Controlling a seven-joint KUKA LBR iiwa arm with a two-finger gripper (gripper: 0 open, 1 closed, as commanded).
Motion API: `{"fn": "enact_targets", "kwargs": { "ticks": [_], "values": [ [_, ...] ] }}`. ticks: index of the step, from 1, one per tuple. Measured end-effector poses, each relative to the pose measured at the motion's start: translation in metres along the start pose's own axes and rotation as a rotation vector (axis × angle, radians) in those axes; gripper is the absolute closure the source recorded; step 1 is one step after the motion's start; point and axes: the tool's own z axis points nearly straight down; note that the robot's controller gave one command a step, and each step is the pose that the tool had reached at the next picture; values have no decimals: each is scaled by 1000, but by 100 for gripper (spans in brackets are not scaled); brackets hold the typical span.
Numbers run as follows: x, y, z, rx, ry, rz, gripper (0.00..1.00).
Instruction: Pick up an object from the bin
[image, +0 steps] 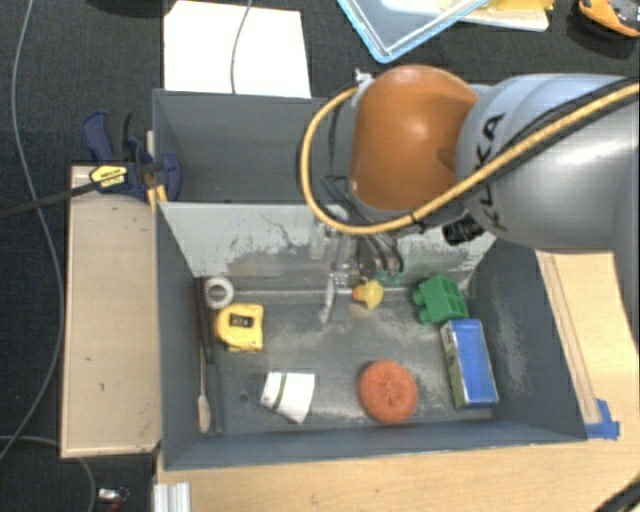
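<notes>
My gripper (336, 290) hangs below the arm's orange cover, low over the back middle of the bin floor. A small yellow thing (369, 294) lies right beside it on its right, touching or nearly touching; whether it is held I cannot tell. A green plastic block (440, 299) lies a little further right. Nearer the front, an orange-red round scrubber (388, 390) rests on the floor.
A blue and grey box (470, 362) lies at the right. A white cup (288, 394) lies on its side at the front. A yellow tape measure (240, 327), a white ring (219, 292) and a thin wooden stick (204, 380) are at the left wall.
</notes>
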Motion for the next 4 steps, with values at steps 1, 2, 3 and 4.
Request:
{"fn": "enact_targets", "kwargs": {
  "ticks": [1,2,3,4],
  "values": [
    [-2,-1,-5,-1,-8,3,0],
    [42,-65,-8,-2,-7,55,0],
    [68,-71,15,0,-11,-132,0],
    [85,-84,84,1,-18,-287,0]
  ]
}}
